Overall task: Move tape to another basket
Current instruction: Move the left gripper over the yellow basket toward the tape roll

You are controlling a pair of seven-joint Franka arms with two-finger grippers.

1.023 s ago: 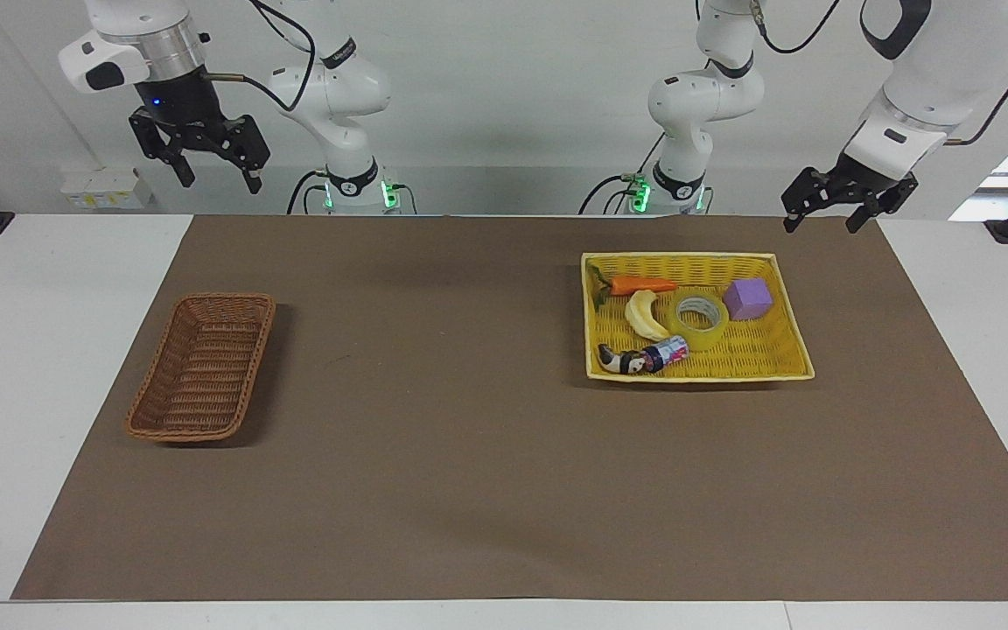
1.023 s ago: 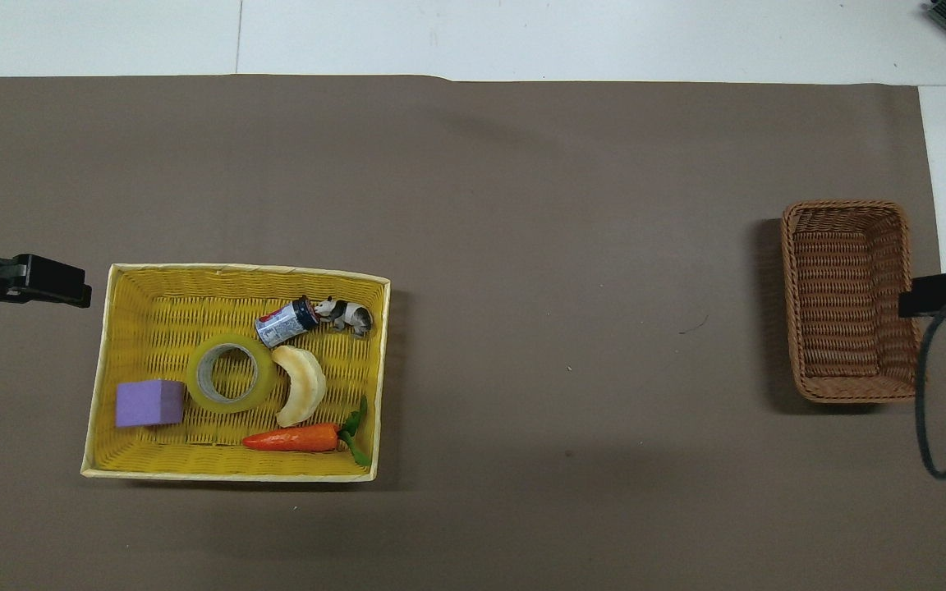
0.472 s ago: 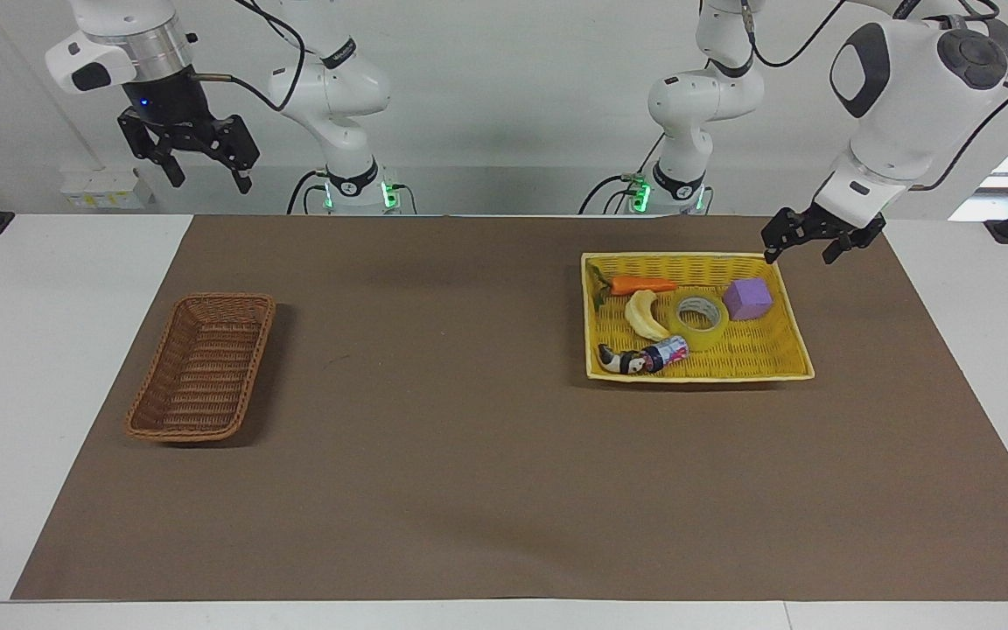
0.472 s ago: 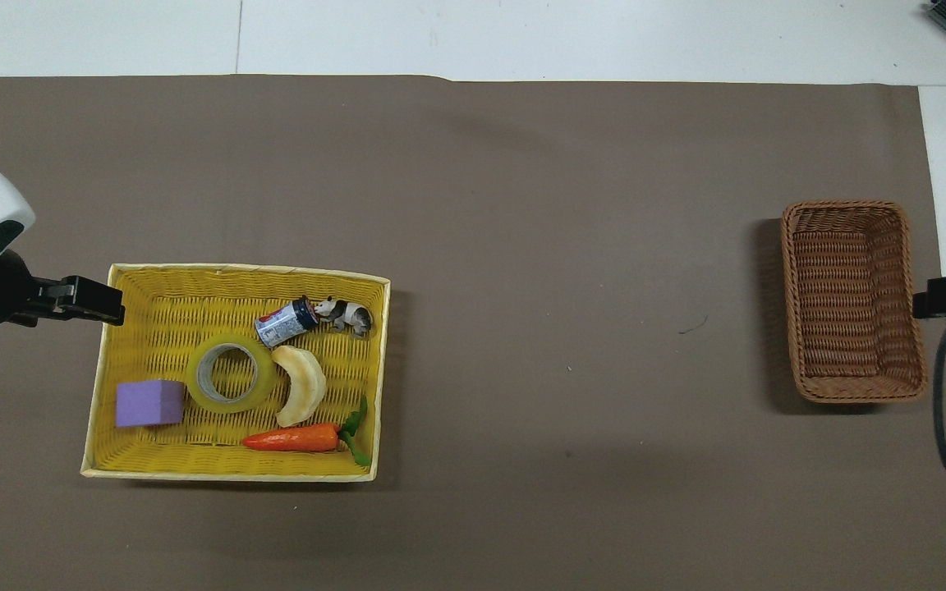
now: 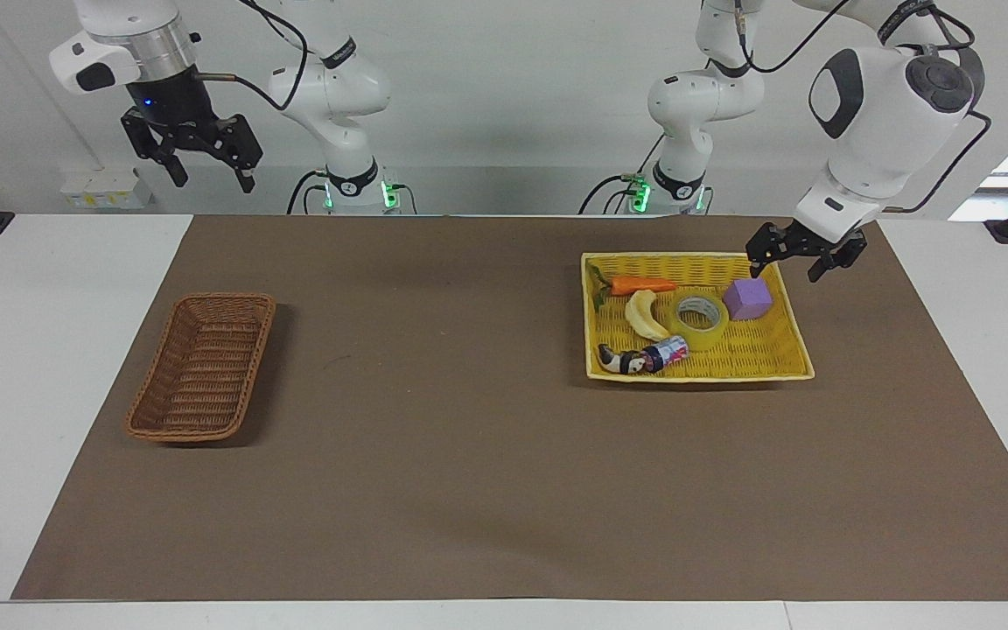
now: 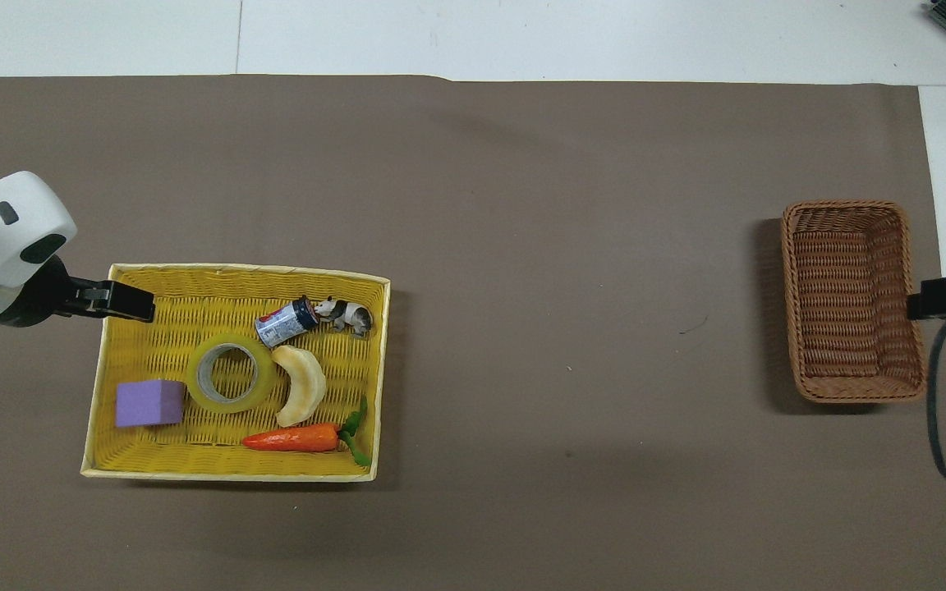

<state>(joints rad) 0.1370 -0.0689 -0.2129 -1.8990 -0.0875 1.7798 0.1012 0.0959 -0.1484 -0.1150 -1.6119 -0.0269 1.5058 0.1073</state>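
The tape, a translucent yellow roll with a pale core, lies flat in the yellow tray between a banana and a purple cube. It also shows in the overhead view. The dark-brown wicker basket stands empty toward the right arm's end of the table. My left gripper is open in the air over the tray's edge at the left arm's end, above the cube and apart from the tape. My right gripper is open, high up by the basket's end of the table, and waits.
The tray also holds a purple cube, a banana, a carrot, a small can and a toy figure. A brown mat covers the table between tray and basket.
My left gripper has come down and moved slightly in over the mat to the tray's edge by the purple cube. My right gripper has shifted slightly and stays high.
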